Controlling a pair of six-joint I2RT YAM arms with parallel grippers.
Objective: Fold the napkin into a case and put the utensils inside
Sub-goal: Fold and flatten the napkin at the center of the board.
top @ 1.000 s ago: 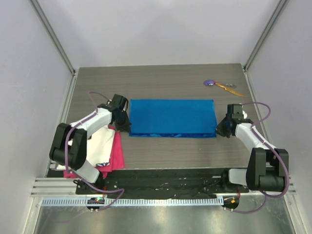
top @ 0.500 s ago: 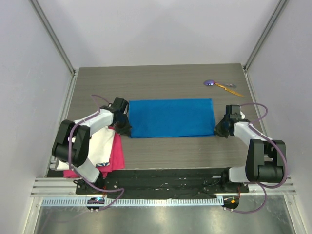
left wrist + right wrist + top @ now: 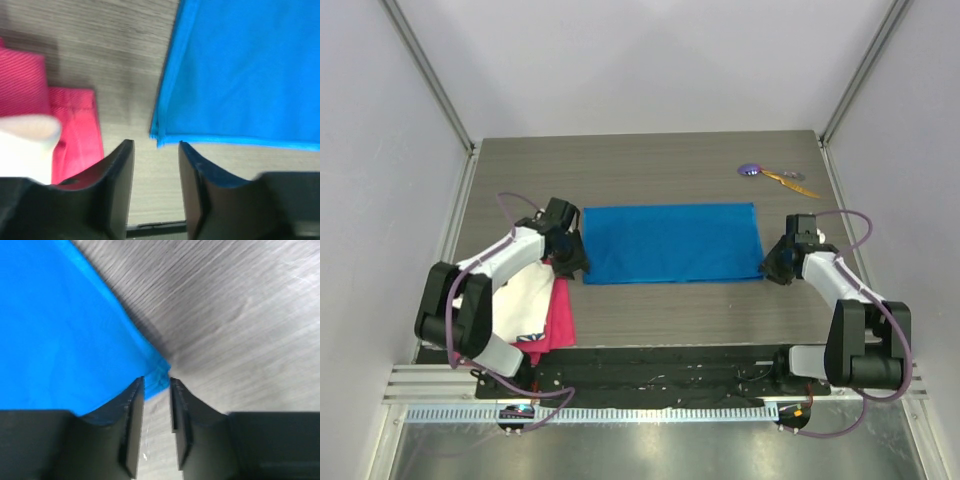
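The left gripper (image 3: 156, 145) is being held with jaws well parted and nothing between them. The near left corner of the napkin (image 3: 240, 70) is being framed just ahead of the gap, untouched as far as the wrist view shows. The right gripper (image 3: 157, 381) is being kept at a narrow gap, with a slit of table showing between the fingers and the napkin's near right corner lying right at their tips. No pinch is being made out there, so the cloth is being judged free at both ends. The napkin itself is being seen spread flat on the table (image 3: 650, 160), between the two grippers, as a clean rectangle. A doubled edge is being shown at its near left corner, so at least one fold is being read as done. The shape is being judged too broad yet for a narrow case, so more folding is being left to do, and no pocket is being seen. The utensils (image 3: 777, 176) are being noted beyond the napkin's far right corner, well apart from it, close together, neither one inside. The napkin's long axis is being read as running left to right, from one gripper to the other, with its short sides facing the grippers. A pink cloth (image 3: 75, 120) and a white cloth (image 3: 525, 290) are being noted just off the napkin's near left corner, apart from it.
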